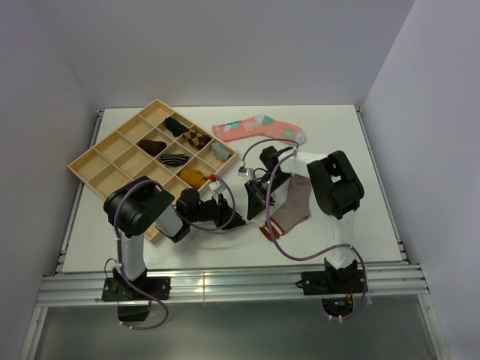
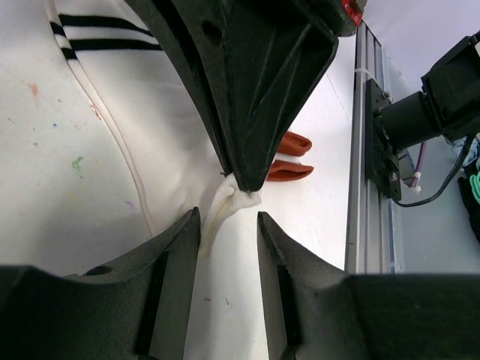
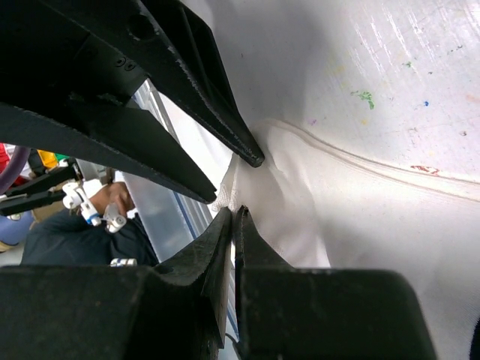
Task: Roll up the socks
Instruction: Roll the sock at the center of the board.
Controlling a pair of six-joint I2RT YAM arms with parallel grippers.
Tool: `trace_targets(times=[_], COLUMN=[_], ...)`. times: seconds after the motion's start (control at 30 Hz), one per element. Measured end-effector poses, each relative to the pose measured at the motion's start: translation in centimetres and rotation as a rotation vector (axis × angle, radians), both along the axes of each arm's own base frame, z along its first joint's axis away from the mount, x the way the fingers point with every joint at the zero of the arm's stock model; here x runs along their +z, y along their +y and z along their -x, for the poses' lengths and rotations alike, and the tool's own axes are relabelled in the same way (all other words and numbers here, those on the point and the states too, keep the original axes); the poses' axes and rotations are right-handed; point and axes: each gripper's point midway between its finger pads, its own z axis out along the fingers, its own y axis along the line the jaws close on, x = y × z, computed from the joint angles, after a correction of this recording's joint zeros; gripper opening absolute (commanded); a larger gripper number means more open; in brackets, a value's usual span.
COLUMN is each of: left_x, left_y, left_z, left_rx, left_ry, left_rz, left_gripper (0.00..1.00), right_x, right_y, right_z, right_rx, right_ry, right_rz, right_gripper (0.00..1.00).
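White sock (image 2: 154,112) lies mid-table, its bunched edge pinched in the clenched right gripper (image 3: 234,215). Left gripper (image 2: 229,223) straddles that fold, jaws apart. Brown sock (image 1: 294,204) lies at its 3 o'clock.

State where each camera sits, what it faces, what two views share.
Top external: above and behind, looking down at the table; left arm and right arm show.
Left wrist: on the left arm, facing the white sock; left gripper at bottom.
Right wrist: on the right arm, facing that sock; right gripper at bottom.
Shared: both wrist views show the opposite gripper.
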Motion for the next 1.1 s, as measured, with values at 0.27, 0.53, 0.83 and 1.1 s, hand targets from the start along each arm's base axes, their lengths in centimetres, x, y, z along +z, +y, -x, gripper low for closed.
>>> trace_targets(times=[0.27,0.53,0.83,1.1], left_x=[-0.1,0.5,0.4,-0.2], left_y=[0.2,-0.3,-0.6,-0.1], left_z=[-0.2,-0.8,-1.2,-0.4], left_rx=[0.008,0.008,0.003,0.0], left_ry=[0.023,0.005,0.002,0.028], left_rz=[0.002,0.016,0.017,0.006], left_gripper=[0.39,0.36,0.33,0.48], right_x=[0.0,-0.1,-0.6,-0.6], right_y=[-0.1,-0.1,-0.2,-0.2], right_z=[-0.1,-0.1,0.0,0.0], right_rx=[-0.004,-0.004,-0.005,-0.005], right_ry=[0.0,0.002,0.017,0.017], right_rz=[0.0,0.001,0.009,0.009], right_gripper=[0.0,0.0,0.0,0.0])
